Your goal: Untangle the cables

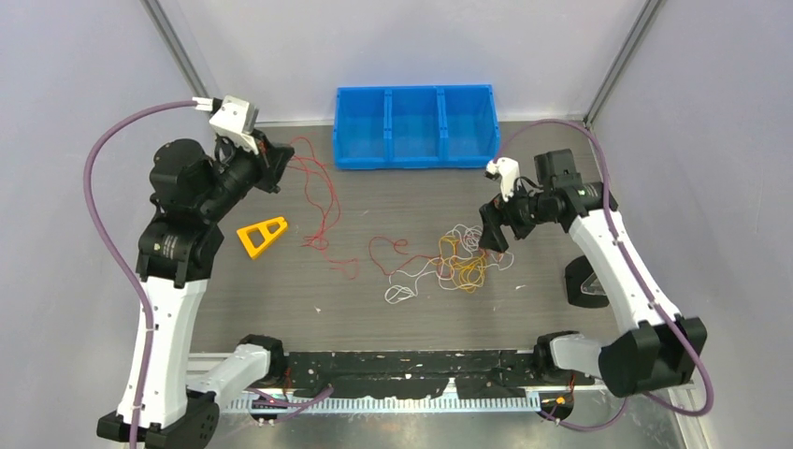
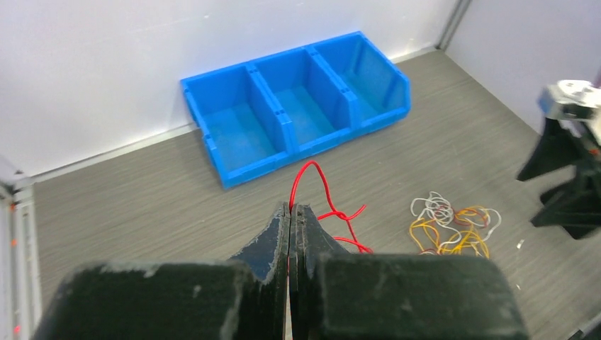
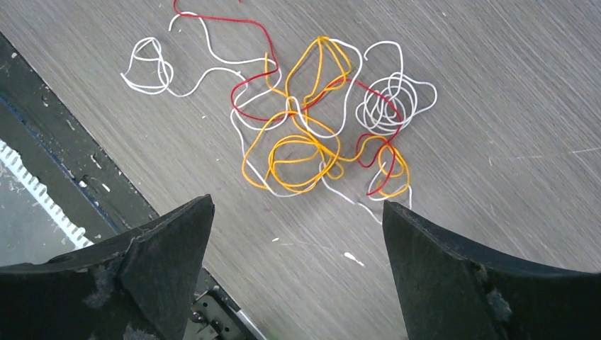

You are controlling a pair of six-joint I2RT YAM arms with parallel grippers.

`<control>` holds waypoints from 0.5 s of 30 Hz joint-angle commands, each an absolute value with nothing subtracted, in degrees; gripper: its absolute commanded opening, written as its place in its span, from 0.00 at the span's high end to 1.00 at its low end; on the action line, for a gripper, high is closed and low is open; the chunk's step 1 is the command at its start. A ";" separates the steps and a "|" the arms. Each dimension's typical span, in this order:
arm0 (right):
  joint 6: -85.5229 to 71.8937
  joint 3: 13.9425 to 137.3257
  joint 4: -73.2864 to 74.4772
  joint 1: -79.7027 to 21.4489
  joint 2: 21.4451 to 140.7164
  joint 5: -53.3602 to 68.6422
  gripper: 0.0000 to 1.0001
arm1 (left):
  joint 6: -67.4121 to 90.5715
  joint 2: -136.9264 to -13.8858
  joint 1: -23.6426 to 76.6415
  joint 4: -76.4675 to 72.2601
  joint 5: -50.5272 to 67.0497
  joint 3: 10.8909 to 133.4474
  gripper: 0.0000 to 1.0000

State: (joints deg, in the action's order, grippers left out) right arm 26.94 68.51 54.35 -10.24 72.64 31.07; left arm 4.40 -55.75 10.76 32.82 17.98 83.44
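Separation step: red cable (image 2: 310, 163) clamped in closed left gripper (image 2: 290, 207). Right gripper (image 3: 296, 205) held wide open, empty, above tangle (image 3: 305, 134); pinning judged needed next.

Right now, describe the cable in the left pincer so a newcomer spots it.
Start at the blue three-bay bin at the far edge. Off its left end, the left pincer is shut on the red cable. Unlike the white and yellow-orange strands bunched mid-table, it is red and drawn out long.
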 commanded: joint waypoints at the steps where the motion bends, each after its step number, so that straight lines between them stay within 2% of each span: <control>1: 26.08 67.25 56.76 -9.91 66.74 30.72 0.05 | 2.70 -57.76 12.25 39.91 9.05 88.64 1.00; 10: 28.30 70.24 58.21 -9.85 66.03 30.23 0.05 | 4.35 -64.80 20.89 31.21 -13.82 88.53 1.00; 15: 28.03 71.32 55.58 -9.88 67.53 29.92 0.05 | 4.01 -74.29 21.37 23.69 -20.67 95.40 1.00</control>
